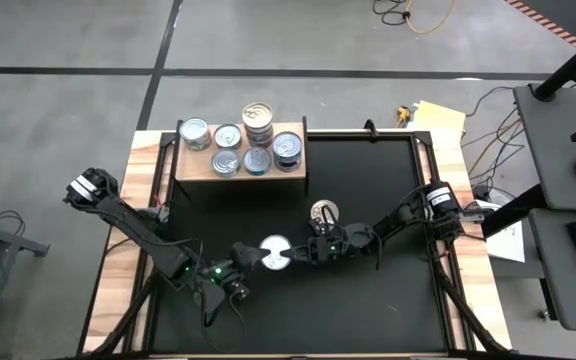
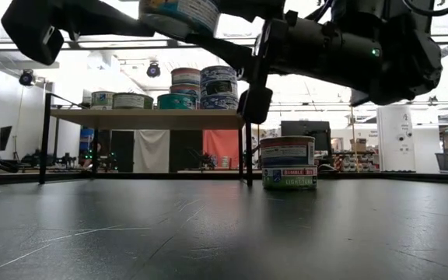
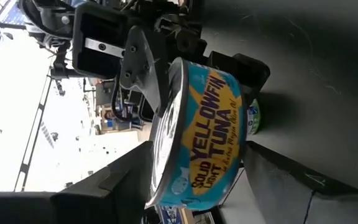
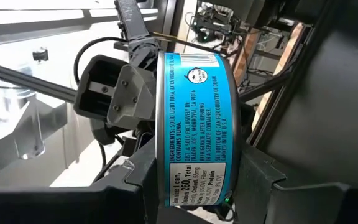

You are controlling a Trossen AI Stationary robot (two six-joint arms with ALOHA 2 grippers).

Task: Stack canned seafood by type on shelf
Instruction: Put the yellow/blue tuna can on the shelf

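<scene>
A blue-labelled can of seafood with a silver top [image 1: 274,254] hangs above the middle of the table between both grippers. My left gripper [image 1: 252,256] comes at it from the table's left, my right gripper [image 1: 302,252] from the right, and each is shut on it. The low view shows the can [image 2: 179,12] well above the table. The shelf [image 1: 240,174] stands at the far left and carries several cans [image 1: 227,148], one pile of them [image 1: 257,118] taller. Two more cans stand stacked [image 2: 288,162] on the table, far of my right gripper. My left gripper has the can between its two fingers [image 3: 120,183], one beside the silver top [image 3: 160,143] and one beside the bottom. It comes roughly level from the table's left. The can is lifted clear of the table. My right gripper has the same can between its two fingers [image 4: 263,177], one at each flat end, the label wall [image 4: 194,124] facing its camera. It comes from the table's right, opposite my left gripper. The touching spots are hidden behind the can.
The stacked pair of cans [image 1: 324,212] sits just far of my right gripper. The black tabletop [image 1: 388,180] stretches bare to the right of the shelf. Beyond the table's right edge stand a desk [image 1: 568,140] and cables.
</scene>
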